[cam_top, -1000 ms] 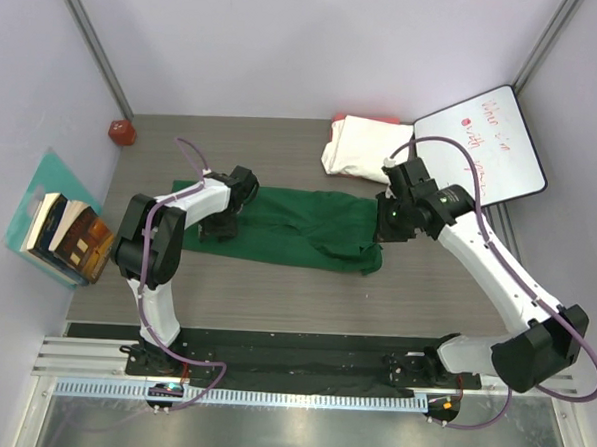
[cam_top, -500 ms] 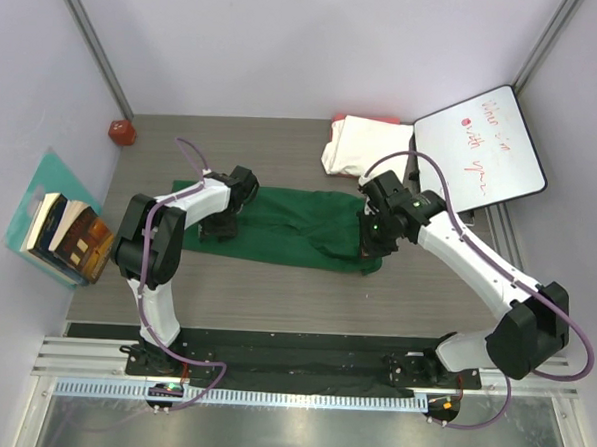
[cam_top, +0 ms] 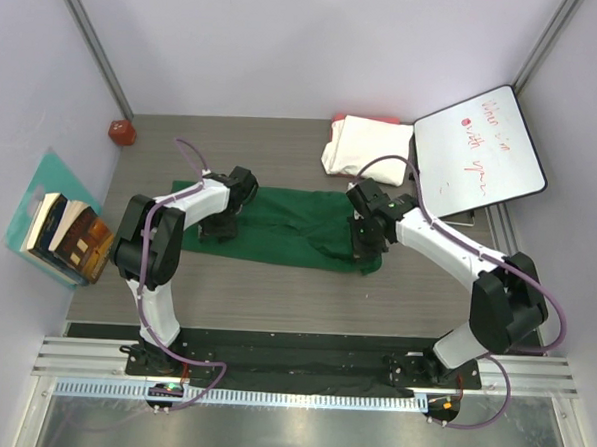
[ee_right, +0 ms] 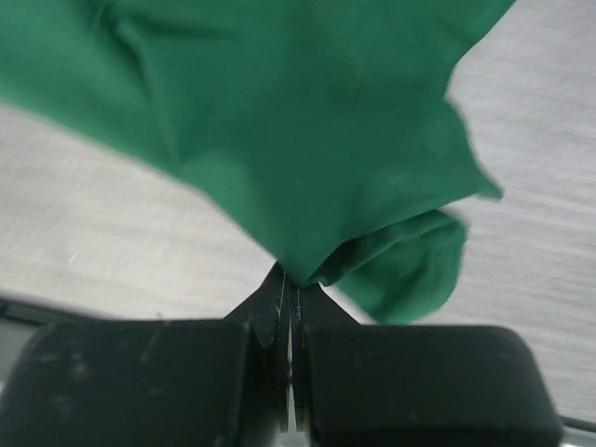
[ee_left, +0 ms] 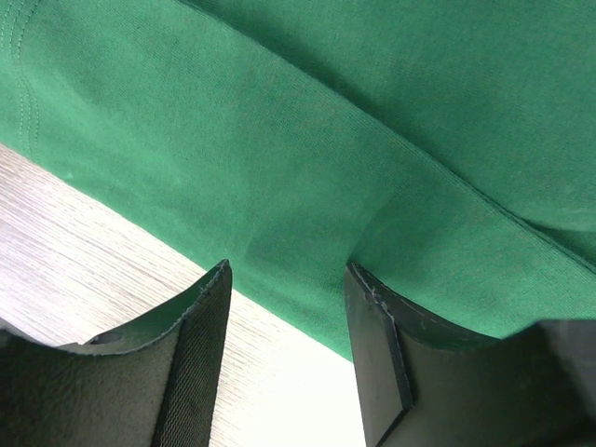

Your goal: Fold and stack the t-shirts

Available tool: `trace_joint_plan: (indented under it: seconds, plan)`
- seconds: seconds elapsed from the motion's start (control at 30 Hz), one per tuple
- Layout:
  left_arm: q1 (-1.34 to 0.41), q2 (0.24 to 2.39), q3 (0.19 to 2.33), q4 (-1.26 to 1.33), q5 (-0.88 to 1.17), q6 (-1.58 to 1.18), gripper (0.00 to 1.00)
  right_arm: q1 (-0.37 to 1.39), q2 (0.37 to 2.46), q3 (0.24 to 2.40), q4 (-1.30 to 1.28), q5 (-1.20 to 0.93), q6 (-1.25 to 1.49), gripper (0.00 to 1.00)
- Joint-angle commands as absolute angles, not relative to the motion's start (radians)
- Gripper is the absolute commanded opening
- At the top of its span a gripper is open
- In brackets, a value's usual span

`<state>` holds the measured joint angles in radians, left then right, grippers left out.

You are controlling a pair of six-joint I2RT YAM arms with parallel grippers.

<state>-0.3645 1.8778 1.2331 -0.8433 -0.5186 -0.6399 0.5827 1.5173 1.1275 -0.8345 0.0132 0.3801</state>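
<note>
A dark green t-shirt (cam_top: 288, 226) lies stretched across the middle of the table, rumpled at its right end. My right gripper (cam_top: 365, 247) is at that right end, shut and empty above the green t-shirt (ee_right: 307, 121), which lies rumpled below my right gripper's (ee_right: 290, 277) tips. My left gripper (cam_top: 218, 222) is at the t-shirt's left end, and my left gripper (ee_left: 289, 270) stands open. Both fingertips are over the green t-shirt, near its front edge. A cream-white folded t-shirt (cam_top: 361, 147) lies at the back, on a red-pink cloth edge (cam_top: 369, 118).
A white whiteboard (cam_top: 478, 143) with red writing lies at the back right beside the folded bundle. Several books (cam_top: 68, 233) on a teal board (cam_top: 51, 170) stand off the table's left edge. A small red object (cam_top: 120, 131) sits in the back left corner.
My right arm has swung left and down over the green t-shirt's right end, and its jaws have closed above the cloth. The left arm has stayed put.
</note>
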Motion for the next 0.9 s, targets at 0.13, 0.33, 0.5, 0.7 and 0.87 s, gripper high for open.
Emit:
trace_joint_plan:
  seconds: [0.13, 0.33, 0.5, 0.7, 0.87]
  plan:
    - [-0.359, 1.859, 1.198, -0.848, -0.482, -0.629, 0.51, 0.586, 1.649, 1.152, -0.667, 0.204, 0.368, 0.01]
    - [-0.362, 1.862, 1.190, -0.850, -0.486, -0.632, 0.48, 0.581, 1.716, 1.184, -0.646, 0.299, 0.388, 0.01]
    - [-0.365, 1.862, 1.189, -0.862, -0.492, -0.637, 0.45, 0.546, 1.727, 1.184, -0.637, 0.342, 0.399, 0.01]
    - [-0.368, 1.865, 1.189, -0.877, -0.508, -0.640, 0.45, 0.519, 1.747, 1.200, -0.620, 0.371, 0.388, 0.01]
    - [-0.370, 1.859, 1.183, -0.893, -0.525, -0.647, 0.46, 0.512, 1.798, 1.216, -0.620, 0.367, 0.390, 0.01]
